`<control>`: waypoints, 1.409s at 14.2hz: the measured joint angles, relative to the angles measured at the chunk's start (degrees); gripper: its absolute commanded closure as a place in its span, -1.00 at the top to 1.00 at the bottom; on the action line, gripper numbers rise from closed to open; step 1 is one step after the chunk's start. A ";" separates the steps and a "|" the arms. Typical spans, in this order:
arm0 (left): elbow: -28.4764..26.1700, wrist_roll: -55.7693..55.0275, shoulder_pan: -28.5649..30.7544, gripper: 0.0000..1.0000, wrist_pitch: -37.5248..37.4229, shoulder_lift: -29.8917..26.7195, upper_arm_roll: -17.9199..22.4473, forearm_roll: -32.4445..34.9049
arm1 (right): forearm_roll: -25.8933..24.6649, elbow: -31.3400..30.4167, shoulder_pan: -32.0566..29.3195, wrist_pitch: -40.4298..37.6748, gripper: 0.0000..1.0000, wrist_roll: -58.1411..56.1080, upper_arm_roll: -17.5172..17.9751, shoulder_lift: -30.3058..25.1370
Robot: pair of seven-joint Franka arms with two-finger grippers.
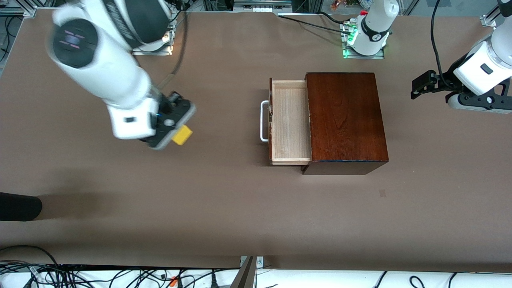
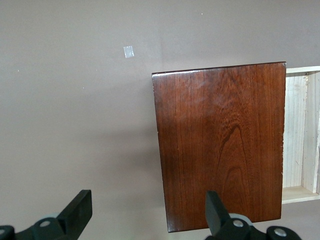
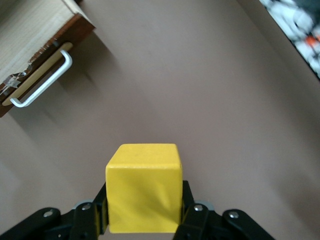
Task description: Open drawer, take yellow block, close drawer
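Observation:
The dark reddish-brown wooden box (image 1: 346, 120) stands mid-table with its drawer (image 1: 290, 122) pulled out toward the right arm's end. The drawer's pale interior shows nothing in it, and its white handle (image 1: 263, 121) faces the right arm's end. My right gripper (image 1: 178, 134) is shut on the yellow block (image 1: 182, 135) and holds it above the bare table, well away from the drawer. In the right wrist view the block (image 3: 143, 187) sits between the fingers, with the handle (image 3: 42, 86) farther off. My left gripper (image 1: 418, 87) is open and waits above the table at the left arm's end; its wrist view shows the box top (image 2: 222, 145).
A small pale patch (image 1: 382, 193) lies on the table nearer to the front camera than the box. A dark object (image 1: 18, 206) juts in at the table's edge at the right arm's end. Cables run along the table's front edge.

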 measured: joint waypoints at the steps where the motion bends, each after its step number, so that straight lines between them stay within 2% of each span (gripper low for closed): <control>1: 0.04 0.04 -0.12 1.00 0.02 0.00 -0.07 0.00 | 0.44 0.00 -0.03 -1.64 -0.70 1.74 -1.73 -0.85; 5: 0.33 0.25 -0.80 1.00 0.09 -0.01 -2.49 0.00 | 0.52 -1.48 0.16 -5.21 -0.70 9.18 -4.96 -1.55; 8: 0.95 0.25 -1.03 1.00 0.10 -0.02 -6.32 -0.01 | 0.53 -6.73 -0.45 -4.37 -0.70 12.56 -6.98 -1.81; 12: 0.98 1.57 -1.35 1.00 0.15 1.07 -11.44 -0.59 | 0.57 -20.83 -2.60 5.34 -0.70 13.33 -7.66 -5.57; 15: 0.97 12.89 -1.44 1.00 3.56 4.07 -15.39 -2.55 | 0.58 -33.15 -3.74 14.58 -0.70 14.73 -7.80 -9.72; 20: 0.93 16.90 -1.67 1.00 12.90 10.63 -27.24 -2.64 | 0.59 -47.41 -6.11 27.62 -0.70 19.39 -7.85 -10.93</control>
